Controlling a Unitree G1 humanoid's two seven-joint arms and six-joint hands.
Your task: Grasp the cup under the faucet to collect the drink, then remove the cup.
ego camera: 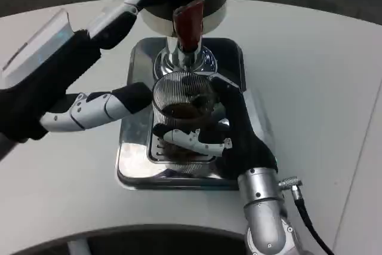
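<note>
I see my right hand (pixel 224 132) at lower centre, fingers wrapped round the cup (pixel 182 114), silver forearm running to the bottom edge, while my left hand (pixel 77 76) sits upper left, fingers spread, holding nothing.

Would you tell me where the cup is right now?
The cup sits mid-frame in the head view, on the drip tray below the faucet, held by the right hand.
</note>
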